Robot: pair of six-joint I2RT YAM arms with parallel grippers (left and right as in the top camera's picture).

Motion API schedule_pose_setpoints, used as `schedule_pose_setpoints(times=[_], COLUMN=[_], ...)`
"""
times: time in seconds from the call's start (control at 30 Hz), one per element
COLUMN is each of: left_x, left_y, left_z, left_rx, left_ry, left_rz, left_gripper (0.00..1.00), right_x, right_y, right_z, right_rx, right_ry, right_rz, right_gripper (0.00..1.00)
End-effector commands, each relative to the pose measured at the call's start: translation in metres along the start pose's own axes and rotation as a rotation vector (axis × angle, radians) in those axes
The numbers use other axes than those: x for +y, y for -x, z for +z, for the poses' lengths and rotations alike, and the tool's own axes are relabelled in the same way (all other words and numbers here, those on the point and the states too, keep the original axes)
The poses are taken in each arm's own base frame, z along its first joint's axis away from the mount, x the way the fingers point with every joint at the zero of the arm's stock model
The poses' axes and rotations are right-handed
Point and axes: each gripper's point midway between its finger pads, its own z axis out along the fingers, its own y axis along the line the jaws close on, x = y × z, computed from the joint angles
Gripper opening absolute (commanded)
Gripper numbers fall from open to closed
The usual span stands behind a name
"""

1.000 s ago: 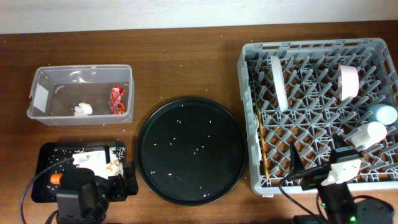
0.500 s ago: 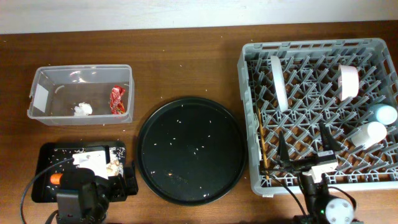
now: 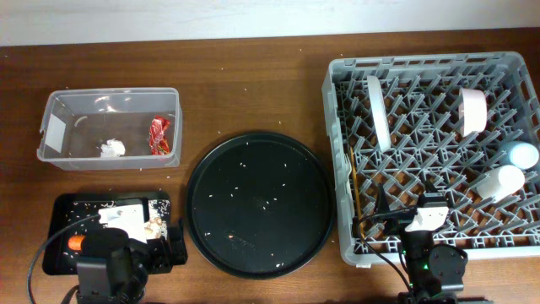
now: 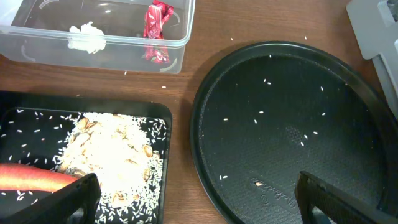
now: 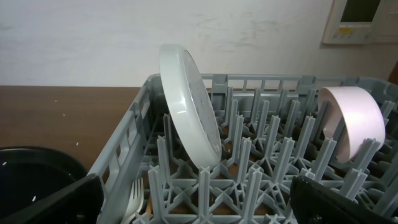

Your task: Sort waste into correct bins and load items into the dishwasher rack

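The grey dishwasher rack (image 3: 430,152) on the right holds an upright pale plate (image 3: 378,111), a pale pink bowl (image 3: 472,110), a blue cup (image 3: 521,154), a white cup (image 3: 498,181) and chopsticks (image 3: 356,198). My right gripper (image 3: 411,213) hangs open over the rack's front edge. In its wrist view I see the plate (image 5: 189,106), the bowl (image 5: 354,121) and a white fork (image 5: 132,196). The clear tub (image 3: 110,101) holds a red wrapper (image 3: 159,133) and a tissue wad (image 3: 111,149). The shallow black tray (image 3: 63,253) holds a carrot (image 3: 76,242) and rice scraps (image 4: 112,155). My left gripper (image 4: 199,202) is open and empty.
A large round black tray (image 3: 257,203) dotted with rice grains lies between the bins and the rack. Brown tabletop shows behind it and along the back wall edge. Cables trail from both arms at the table's front.
My right gripper has moved lower at the rack's front edge and turned slightly. The left arm and all objects are unchanged.
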Motion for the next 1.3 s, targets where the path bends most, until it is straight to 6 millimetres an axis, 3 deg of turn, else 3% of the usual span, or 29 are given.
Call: schedule_pose_setpoints(times=[0.0, 0.9, 1.1, 1.27], left_x=[0.000, 0.000, 0.015, 0.014], left_y=[0.000, -0.001, -0.008, -0.006], left_z=[0.000, -0.001, -0.003, 0.021], left_rx=[-0.004, -0.009, -0.115, -0.314], left_ry=[-0.005, -0.006, 0.058, 0.036], left_rz=[0.005, 0.006, 0.033, 0.078], left_gripper=[1.00, 0.99, 0.99, 0.99], right_x=[-0.002, -0.002, -0.002, -0.002], right_y=[-0.002, -0.002, -0.002, -0.002], right_z=[0.000, 0.000, 0.000, 0.000], right_rx=[0.003, 0.003, 0.003, 0.003], right_ry=[-0.015, -0.015, -0.015, -0.015], right_rz=[0.018, 0.018, 0.018, 0.018], right_gripper=[0.98, 0.98, 0.98, 0.98])
